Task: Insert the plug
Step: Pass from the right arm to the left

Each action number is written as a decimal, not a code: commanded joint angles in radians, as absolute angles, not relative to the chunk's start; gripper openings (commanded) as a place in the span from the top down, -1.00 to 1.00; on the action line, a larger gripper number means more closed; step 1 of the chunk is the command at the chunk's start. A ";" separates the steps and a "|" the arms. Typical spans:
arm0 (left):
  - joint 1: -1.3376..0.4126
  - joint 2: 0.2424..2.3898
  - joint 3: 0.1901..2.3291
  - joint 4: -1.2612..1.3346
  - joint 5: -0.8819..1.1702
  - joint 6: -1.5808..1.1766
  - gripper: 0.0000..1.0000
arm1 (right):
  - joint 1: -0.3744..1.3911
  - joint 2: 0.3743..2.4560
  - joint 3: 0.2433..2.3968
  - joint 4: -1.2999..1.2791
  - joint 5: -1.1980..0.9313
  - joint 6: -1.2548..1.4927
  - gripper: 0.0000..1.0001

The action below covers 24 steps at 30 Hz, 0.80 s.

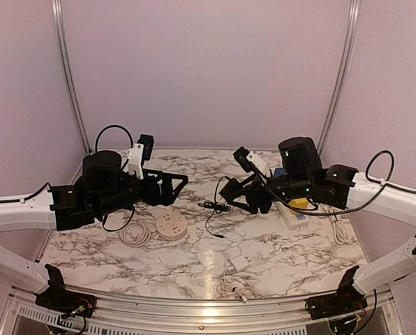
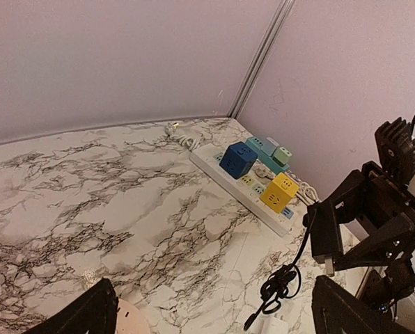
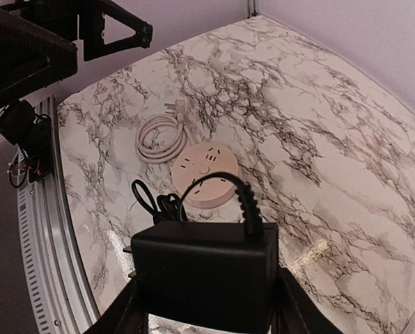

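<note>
Black boxy plug (image 3: 204, 268) is held aloft; round pinkish socket (image 3: 206, 174) lies flat.

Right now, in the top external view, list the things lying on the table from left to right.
Coiled white cable → round socket → small white adapter → white power strip → white cord at the far right.

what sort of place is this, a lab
Most likely a robot lab cell: plain purple panels box in a marble-look table, with a white power strip and round socket laid out as practice props.
</note>
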<state>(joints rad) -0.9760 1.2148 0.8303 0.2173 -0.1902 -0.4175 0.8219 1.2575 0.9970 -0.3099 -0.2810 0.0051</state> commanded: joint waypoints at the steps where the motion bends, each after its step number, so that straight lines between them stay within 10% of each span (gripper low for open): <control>1: -0.992 1.140 0.883 0.219 -0.178 -0.341 -0.98 | 0.824 1.276 1.099 -0.245 -0.452 -0.043 0.19; 24: -1.101 1.092 0.930 0.171 -0.021 -0.007 -0.98 | 0.824 1.287 1.123 -0.070 -0.682 0.224 0.18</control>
<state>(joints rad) -1.0554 1.0618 0.9077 0.1265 -0.0856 -0.1337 0.8219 1.3239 1.1175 -0.1429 -0.6308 0.1268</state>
